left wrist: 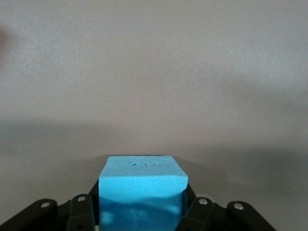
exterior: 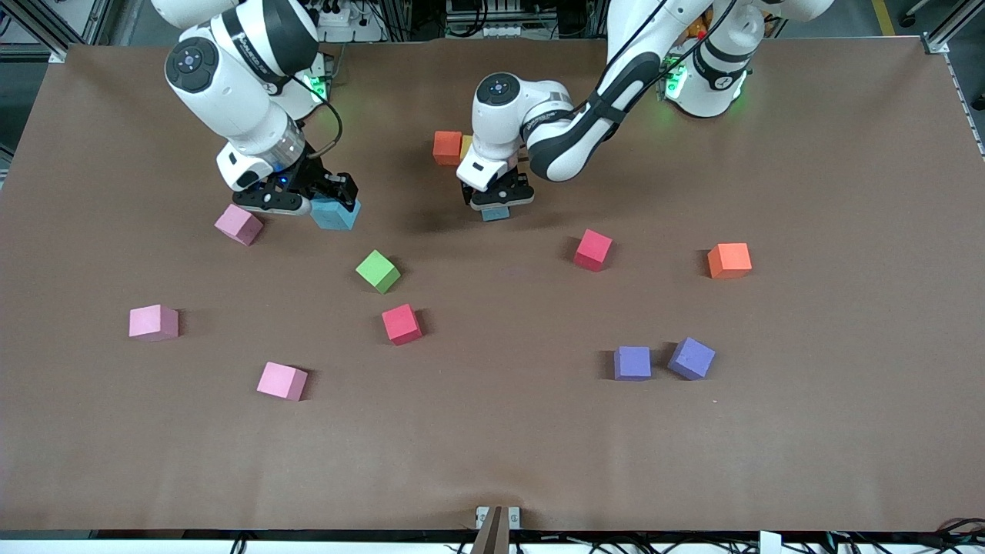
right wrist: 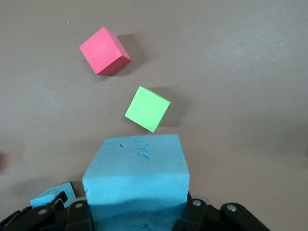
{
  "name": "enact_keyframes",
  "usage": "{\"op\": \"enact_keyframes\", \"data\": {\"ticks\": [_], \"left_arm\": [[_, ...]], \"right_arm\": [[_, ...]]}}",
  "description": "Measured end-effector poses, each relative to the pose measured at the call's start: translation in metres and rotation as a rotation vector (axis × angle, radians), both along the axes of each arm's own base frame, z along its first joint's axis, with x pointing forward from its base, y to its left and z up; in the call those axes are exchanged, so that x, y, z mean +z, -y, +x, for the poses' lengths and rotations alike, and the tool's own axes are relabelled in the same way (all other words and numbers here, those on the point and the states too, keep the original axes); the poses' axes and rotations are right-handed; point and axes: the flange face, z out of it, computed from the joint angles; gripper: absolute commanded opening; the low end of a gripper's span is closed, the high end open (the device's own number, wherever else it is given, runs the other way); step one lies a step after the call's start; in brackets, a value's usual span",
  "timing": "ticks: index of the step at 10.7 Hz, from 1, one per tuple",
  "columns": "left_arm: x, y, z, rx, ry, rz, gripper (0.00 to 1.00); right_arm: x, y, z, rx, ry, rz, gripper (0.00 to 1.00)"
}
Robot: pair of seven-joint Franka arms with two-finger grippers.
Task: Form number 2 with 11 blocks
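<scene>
This looks like a robot lab. Two big white robot arms stand at one edge of a wide table with a plain brown cover. Around the table are metal frame bars and bunches of black cables (some plugs too, up by the arm bases). Small green lights glow on the bases. Coloured foam cubes lie scattered on the cover.
</scene>
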Motion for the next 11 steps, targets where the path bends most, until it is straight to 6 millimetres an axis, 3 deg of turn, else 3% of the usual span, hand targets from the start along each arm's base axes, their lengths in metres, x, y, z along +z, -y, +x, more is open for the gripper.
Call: {"op": "enact_keyframes", "data": {"ticks": [5, 11], "left_arm": [[-0.006, -0.017, -0.032, -0.066, 0.004, -0.01, 0.0], [-0.002, -0.017, -0.04, -0.081, 0.008, -0.032, 0.0]], "right_arm": [[0.0, 0.001, 0.001, -0.003, 0.0, 0.001, 0.3], [0.0, 0.001, 0.001, -0.003, 0.001, 0.001, 0.3]]}}
